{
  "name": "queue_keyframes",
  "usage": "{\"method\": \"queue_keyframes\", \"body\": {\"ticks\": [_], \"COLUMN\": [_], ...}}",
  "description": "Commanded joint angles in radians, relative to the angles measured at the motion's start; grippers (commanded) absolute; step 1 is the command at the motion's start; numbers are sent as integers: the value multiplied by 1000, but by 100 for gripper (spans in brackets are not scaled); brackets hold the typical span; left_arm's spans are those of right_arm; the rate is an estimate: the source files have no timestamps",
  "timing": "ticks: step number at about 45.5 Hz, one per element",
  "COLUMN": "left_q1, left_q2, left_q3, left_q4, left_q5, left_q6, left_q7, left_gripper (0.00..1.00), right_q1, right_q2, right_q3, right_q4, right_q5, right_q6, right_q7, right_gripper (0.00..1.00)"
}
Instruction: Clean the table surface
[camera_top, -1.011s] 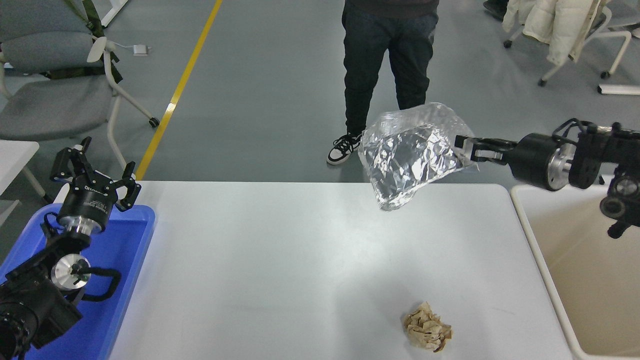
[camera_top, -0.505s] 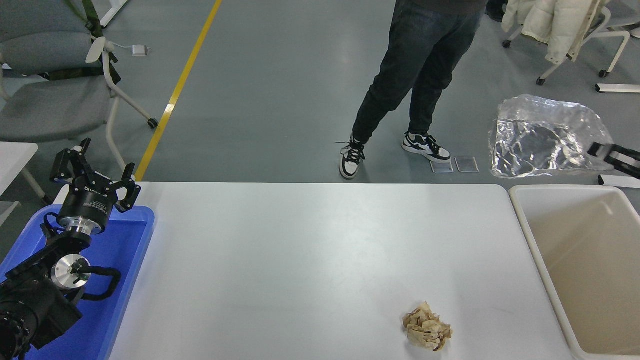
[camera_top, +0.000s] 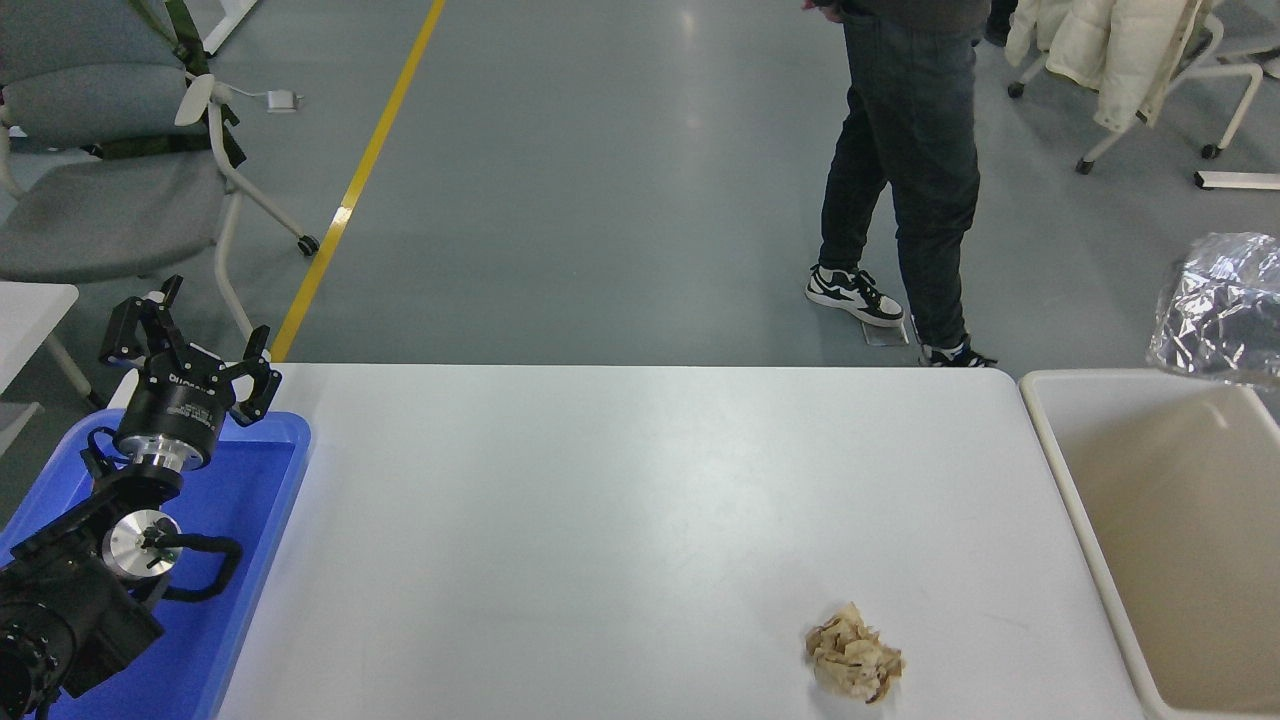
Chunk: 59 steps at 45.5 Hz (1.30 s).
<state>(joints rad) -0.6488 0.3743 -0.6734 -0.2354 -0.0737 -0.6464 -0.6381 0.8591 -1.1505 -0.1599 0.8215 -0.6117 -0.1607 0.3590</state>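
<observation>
The table surface (camera_top: 620, 520) is stretching across the middle of the head view, a plain white top with rounded far corners, flanked by a blue tray (camera_top: 250, 560) at its left edge and a beige bin (camera_top: 1075, 500) at its right. A crumpled wad of brownish paper (camera_top: 853, 655) is lying on the tabletop near its front right area, well apart from both the tray and the bin. The left gripper (camera_top: 190, 350) is sitting parked at the lower left above the far end of the blue tray, its fingers (camera_top: 262, 372) spreading wide and gripping nothing, with the black arm trailing back toward the bottom corner. A crinkled clear plastic bag (camera_top: 1220, 310) is hanging at the right edge of the picture, above the far corner of the beige bin; what is holding it is out of the frame, and the right gripper is not showing anywhere in view. Beyond the table's far side, a person in dark trousers and black-and-white sneakers (camera_top: 905, 180) is standing on the grey floor. A grey office chair (camera_top: 100, 170) is standing at the upper left beside a yellow floor line (camera_top: 360, 180), and another chair draped with a pale coat (camera_top: 1110, 50) is sitting at the upper right.
</observation>
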Motion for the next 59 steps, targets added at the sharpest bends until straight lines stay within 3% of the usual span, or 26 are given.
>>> {"method": "queue_keyframes", "body": {"ticks": [1, 18, 43, 59], "left_q1": [0, 0, 0, 0], "left_q2": [0, 0, 0, 0], "left_q3": [0, 0, 0, 0], "left_q4": [1, 1, -1, 1], "left_q5": [0, 0, 0, 0], "left_q6": [1, -1, -1, -1], "left_q7": [0, 0, 0, 0], "left_gripper": [100, 100, 100, 100], "right_q1": [-144, -290, -376, -374], "right_q2": [156, 499, 713, 747], "right_q3": [2, 2, 29, 129], "right_q4": [-301, -783, -805, -805], "right_q5": [128, 277, 469, 503], "right_q6": [21, 86, 46, -23], "right_q7": [31, 11, -118, -172], "right_gripper": [0, 0, 0, 0]}}
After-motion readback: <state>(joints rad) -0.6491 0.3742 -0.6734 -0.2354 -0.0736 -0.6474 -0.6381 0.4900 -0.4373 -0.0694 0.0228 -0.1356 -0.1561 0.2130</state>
